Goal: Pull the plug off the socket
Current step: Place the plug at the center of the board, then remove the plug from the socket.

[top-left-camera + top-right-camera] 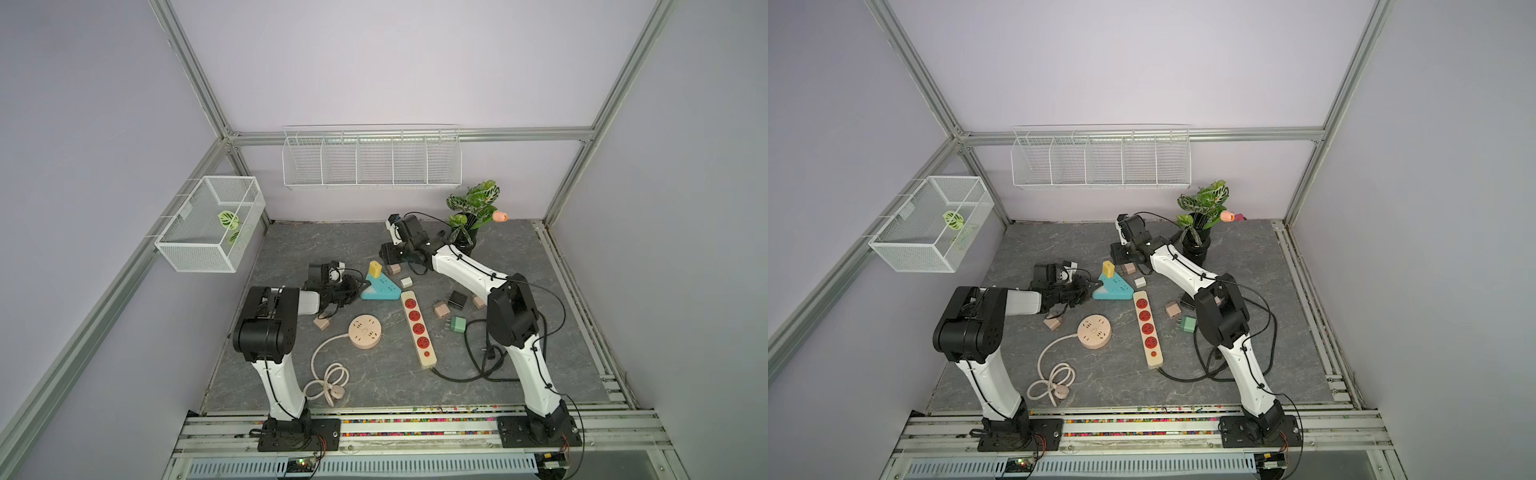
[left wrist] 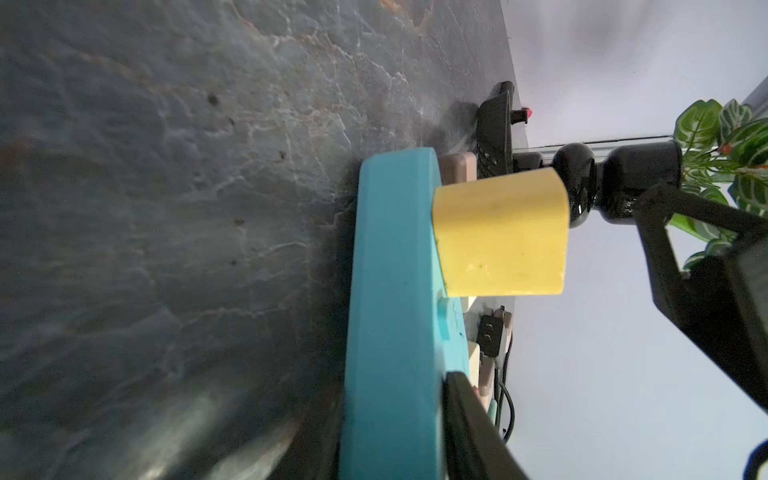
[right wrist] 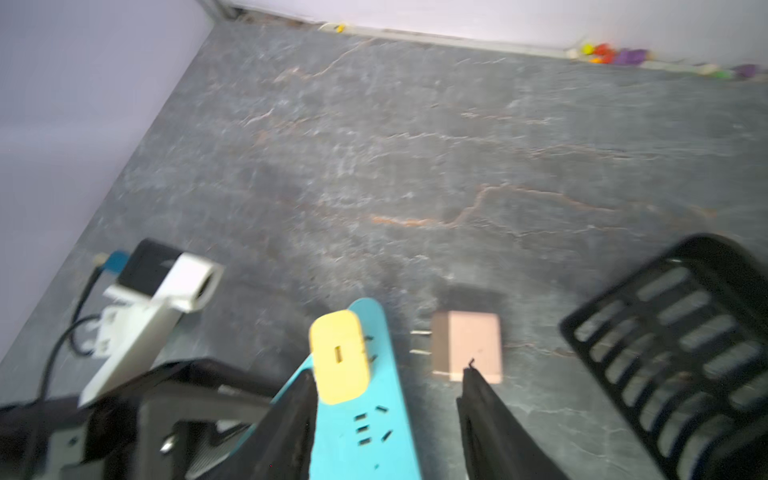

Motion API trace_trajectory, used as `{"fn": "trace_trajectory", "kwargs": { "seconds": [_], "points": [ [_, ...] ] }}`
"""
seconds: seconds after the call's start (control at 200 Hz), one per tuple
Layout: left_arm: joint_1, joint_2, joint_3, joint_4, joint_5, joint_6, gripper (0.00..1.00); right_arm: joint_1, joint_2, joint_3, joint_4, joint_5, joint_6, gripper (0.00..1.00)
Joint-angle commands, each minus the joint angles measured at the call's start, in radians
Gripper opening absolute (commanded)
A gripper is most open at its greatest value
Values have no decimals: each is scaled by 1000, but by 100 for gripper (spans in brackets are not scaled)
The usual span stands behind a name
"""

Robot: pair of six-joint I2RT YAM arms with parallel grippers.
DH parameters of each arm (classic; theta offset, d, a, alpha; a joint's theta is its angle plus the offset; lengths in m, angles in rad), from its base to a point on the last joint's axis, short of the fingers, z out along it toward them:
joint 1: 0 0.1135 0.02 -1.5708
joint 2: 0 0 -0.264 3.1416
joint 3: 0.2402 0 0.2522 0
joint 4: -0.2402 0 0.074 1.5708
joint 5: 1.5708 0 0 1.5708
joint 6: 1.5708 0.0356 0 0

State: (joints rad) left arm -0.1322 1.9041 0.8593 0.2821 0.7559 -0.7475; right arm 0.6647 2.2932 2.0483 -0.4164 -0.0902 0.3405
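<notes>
One yellow plug (image 1: 375, 269) stands in the blue socket (image 1: 384, 291), whose corner my left pincer (image 1: 362, 286) clamps. My right pincer (image 3: 390, 370) gapes empty near it. Two more, the round socket (image 1: 365, 331) and the long socket (image 1: 417, 328), and seven loose plugs (image 1: 439, 309) lie around.

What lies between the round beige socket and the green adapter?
The red-outlet power strip lies between the round beige socket and the green adapter; both top views show it.

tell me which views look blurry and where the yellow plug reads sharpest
Right wrist view: motion-smeared throughout, yellow plug soft-edged. Left wrist view: plug crisp, teal power strip softening toward the lens, tabletop blurred. Both top views: fairly sharp, evenly lit, plug tiny.
</notes>
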Motion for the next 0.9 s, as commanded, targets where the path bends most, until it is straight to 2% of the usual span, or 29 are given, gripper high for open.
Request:
{"fn": "trace_trajectory", "kwargs": {
  "seconds": [0.0,0.28,0.645,0.9],
  "points": [
    [4,49,-64,-239,-211,38,0,32,47,70,-78,-39,-86,59],
    [3,51,-63,-239,-211,40,0,39,182,240,-197,-32,-123,60],
    [2,50,-63,-236,-211,38,0,38,242,268,-203,-82,-120,60],
    [-1,45,-61,-239,-212,37,0,28,274,290,-204,-90,-114,53]
  ]
}}
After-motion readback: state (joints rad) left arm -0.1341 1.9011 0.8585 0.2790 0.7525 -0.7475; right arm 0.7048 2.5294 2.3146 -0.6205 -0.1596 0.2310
